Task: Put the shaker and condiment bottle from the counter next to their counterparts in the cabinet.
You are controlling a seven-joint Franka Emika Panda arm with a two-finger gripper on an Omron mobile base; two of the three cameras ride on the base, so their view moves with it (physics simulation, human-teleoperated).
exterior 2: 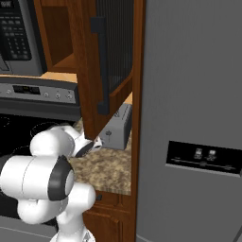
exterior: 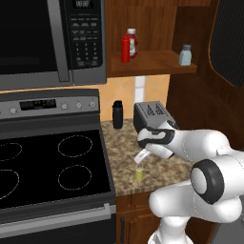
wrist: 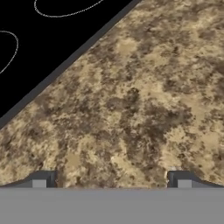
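My hand (exterior: 141, 159) hung spread just above the shaker (exterior: 138, 173); toaster (exterior: 150, 115) behind it, ketchup bottle (exterior: 128, 45) up in the cabinet (exterior: 152, 64).

You are looking at the little yellow-green shaker (exterior: 138, 173) standing up straight on the speckled counter (exterior: 121, 147), near its front edge, beside the stove. The red ketchup bottle (exterior: 128, 45) with a white cap is standing on the left of the brown cabinet (exterior: 151, 63) shelf. The pale blue shaker (exterior: 185, 55) is standing on the right.
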